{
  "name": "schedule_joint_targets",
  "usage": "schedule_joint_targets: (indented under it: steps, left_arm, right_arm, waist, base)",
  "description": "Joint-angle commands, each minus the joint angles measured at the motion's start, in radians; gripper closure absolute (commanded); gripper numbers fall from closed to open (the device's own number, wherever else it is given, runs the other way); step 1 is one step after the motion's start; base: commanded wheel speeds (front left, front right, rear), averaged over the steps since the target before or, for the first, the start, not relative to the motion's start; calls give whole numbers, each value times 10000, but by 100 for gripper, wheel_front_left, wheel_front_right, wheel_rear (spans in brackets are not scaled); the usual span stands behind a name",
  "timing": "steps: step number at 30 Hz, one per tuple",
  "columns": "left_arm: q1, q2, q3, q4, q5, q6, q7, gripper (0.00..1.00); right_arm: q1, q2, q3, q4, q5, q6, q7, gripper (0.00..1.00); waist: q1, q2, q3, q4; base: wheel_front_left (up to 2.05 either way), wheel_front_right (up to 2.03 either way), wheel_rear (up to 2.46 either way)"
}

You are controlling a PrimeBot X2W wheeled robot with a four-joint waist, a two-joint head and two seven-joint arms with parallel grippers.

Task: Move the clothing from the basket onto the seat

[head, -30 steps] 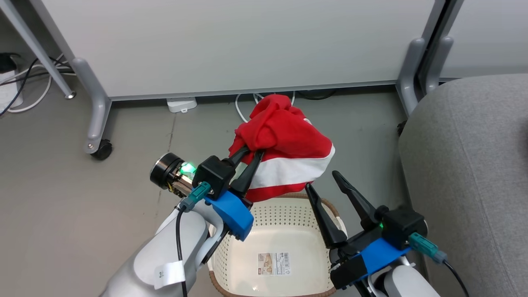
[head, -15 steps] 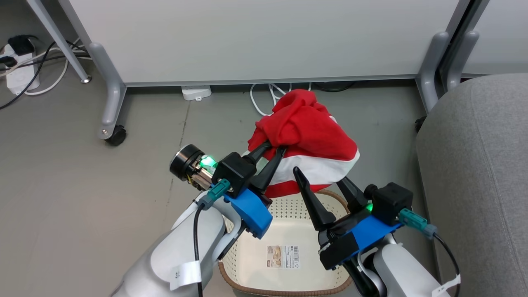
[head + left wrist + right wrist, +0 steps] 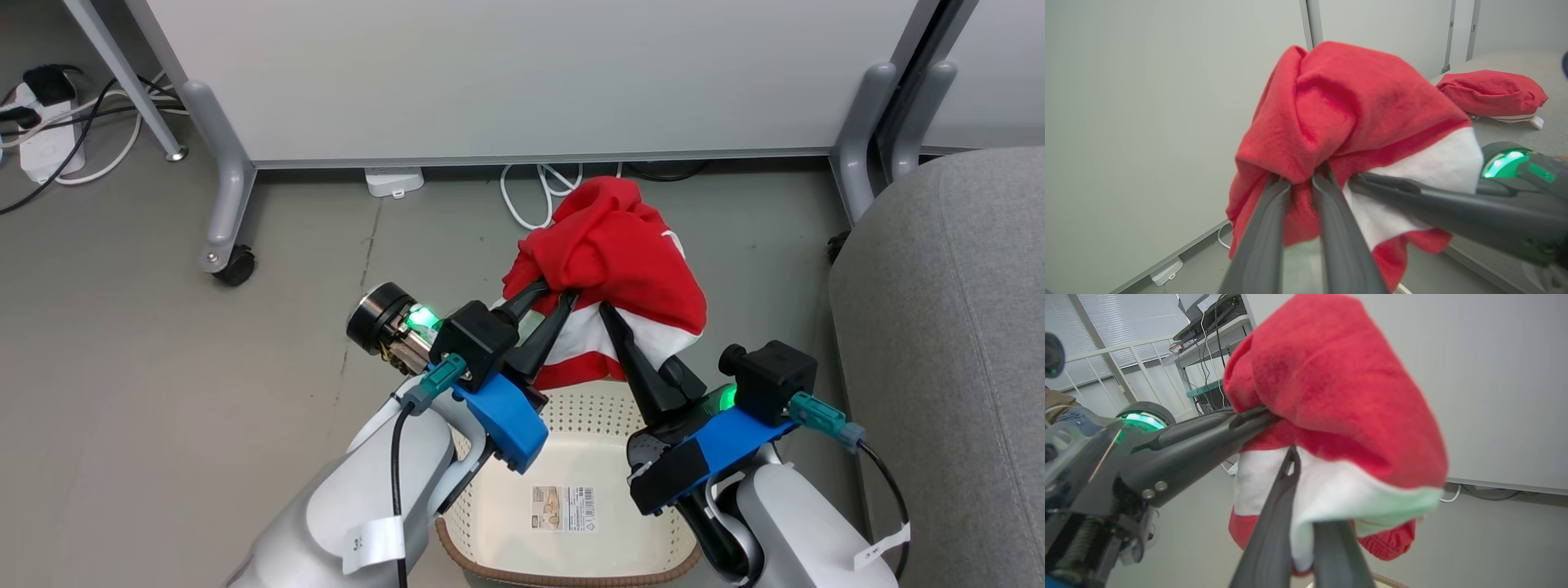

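Note:
The clothing (image 3: 620, 257), a bright red bundle with a white panel, hangs in the air above the far end of the basket (image 3: 571, 408). My left gripper (image 3: 557, 292) is shut on its red folds from the left, seen up close as the left gripper (image 3: 1301, 179) in its own wrist view. My right gripper (image 3: 620, 322) is shut on the white panel from the right; one finger is buried under the cloth (image 3: 1339, 384). The cream basket shows a bare base with a paper sticker (image 3: 563, 508). The grey seat (image 3: 939, 327) is at the right, with another red garment (image 3: 1492, 94) lying on it.
A white partition on grey legs with a caster (image 3: 237, 265) stands behind the basket. Cables and a power strip (image 3: 41, 155) lie at the far left, and a white cable (image 3: 531, 196) lies on the floor behind the clothing. Grey floor spreads to the left.
My right gripper has moved left to the hanging clothing and closed on its white panel. The left gripper keeps its hold. The head camera has shifted slightly.

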Motion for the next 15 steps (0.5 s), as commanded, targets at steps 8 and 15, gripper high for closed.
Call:
schedule_joint_targets:
  steps: [8, 15]
  left_arm:
    - [-23, -42, 101, 76, 79, -93, -51, 100]
    - [-49, -70, 207, 124, 92, -110, -51, 0]
  right_arm:
    - [-3, -17, 51, -33, -63, 1, -34, 100]
    - [-62, -17, 28, -35, -112, 1, -32, 100]
  waist:
    - [-1, 0, -27, -18]
    - [-1, 0, -5, -16]
  base:
    - [0, 0, 0]
    - [0, 0, 0]
